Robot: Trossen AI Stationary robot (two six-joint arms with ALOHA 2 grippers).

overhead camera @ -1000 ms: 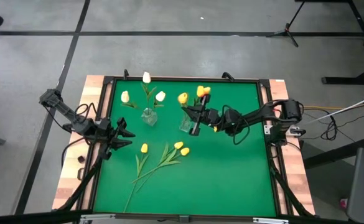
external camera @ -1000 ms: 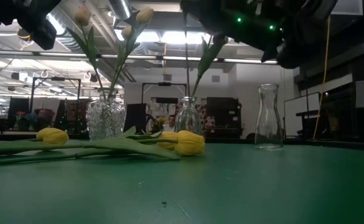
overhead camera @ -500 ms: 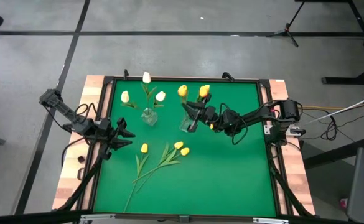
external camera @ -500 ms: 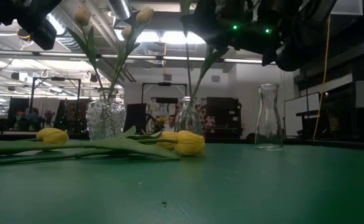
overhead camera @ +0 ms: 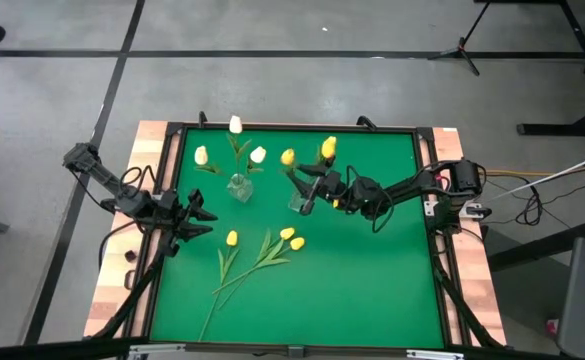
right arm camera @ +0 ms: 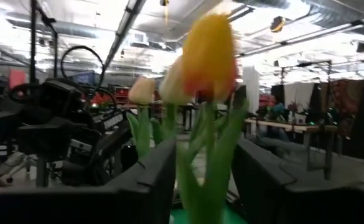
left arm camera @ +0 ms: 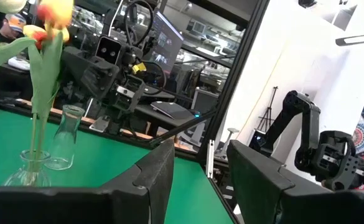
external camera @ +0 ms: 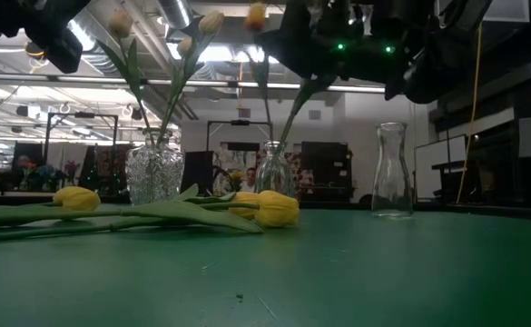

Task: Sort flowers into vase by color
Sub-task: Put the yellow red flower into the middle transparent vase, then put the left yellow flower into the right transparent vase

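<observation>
A small glass vase near the table's middle holds three yellow flowers, their stems standing in its neck. My right gripper hovers level beside it, open, with one yellow-orange flower's stem between its fingers; whether a finger touches it I cannot tell. A cut-glass vase to its left holds three white flowers. Three yellow flowers lie flat on the green mat. My left gripper waits open at the table's left edge.
An empty tall glass bottle stands to the right of the two vases in the low view. A dark raised frame borders the green mat. Bare mat lies in the near right part.
My right gripper has tipped a little beside the small vase. A yellow flower's head has come into sight at the top of the low view, and in the high view the yellow heads have shifted slightly apart.
</observation>
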